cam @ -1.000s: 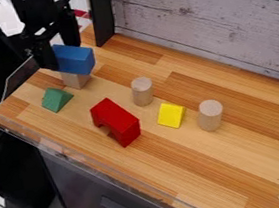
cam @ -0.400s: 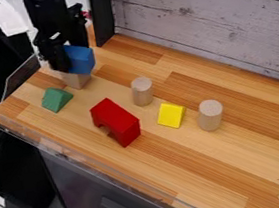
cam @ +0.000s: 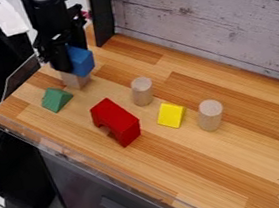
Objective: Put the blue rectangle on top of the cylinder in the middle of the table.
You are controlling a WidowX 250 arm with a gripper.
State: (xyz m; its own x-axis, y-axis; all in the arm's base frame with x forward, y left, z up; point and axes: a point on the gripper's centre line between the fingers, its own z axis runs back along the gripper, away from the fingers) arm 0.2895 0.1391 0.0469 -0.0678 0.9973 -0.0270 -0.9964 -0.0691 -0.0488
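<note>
At the upper left, the black gripper [cam: 70,53] hangs down at the blue rectangle [cam: 81,61] and covers its left part. The blue rectangle rests on a natural wood block [cam: 74,80] at the table's back left corner. A plain wooden cylinder [cam: 142,91] stands upright around the middle of the table, apart from the blue rectangle. A second upright cylinder [cam: 210,115] is farther right, past the yellow block.
A green triangular block [cam: 56,99] lies near the left edge. The red arch [cam: 116,122] is left of the yellow block [cam: 171,115]. A clear rim [cam: 99,164] runs along the table's front, and a grey plank wall [cam: 215,16] rises behind.
The gripper has moved right onto the blue rectangle, covering more of its left side. The blue rectangle has shifted very slightly. The other blocks have not moved.
</note>
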